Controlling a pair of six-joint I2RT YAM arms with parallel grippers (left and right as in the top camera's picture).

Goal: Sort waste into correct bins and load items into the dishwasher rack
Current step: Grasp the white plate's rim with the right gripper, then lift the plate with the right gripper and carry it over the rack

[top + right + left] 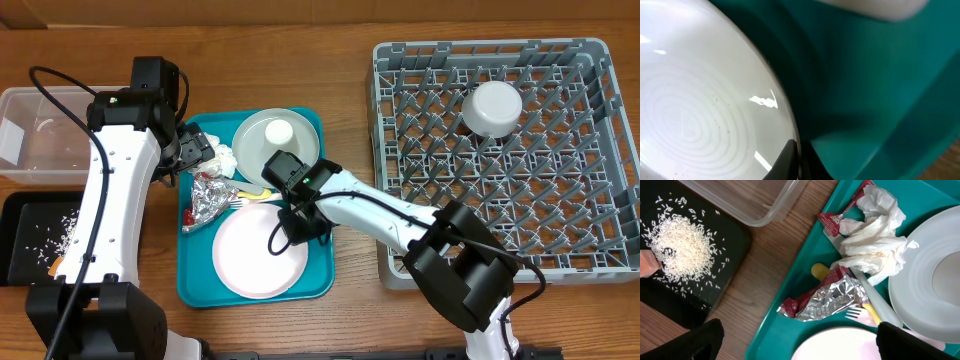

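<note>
**Lift the plate clean off the tray**

Your left claw hangs wide over the napkin and foil, holding nothing. Your right claw pinches the pink plate at its right rim, and the plate lies flat on the tray. Tilt it up slowly, clear the fork, then stand it between pegs in the rack.

surface: brown wooden counter | upper left: clear plastic rectangular tub | lower left, just below it: shallow black rectangular tray | centre: flat teal serving tray | right: large square grey plastic rack
</note>
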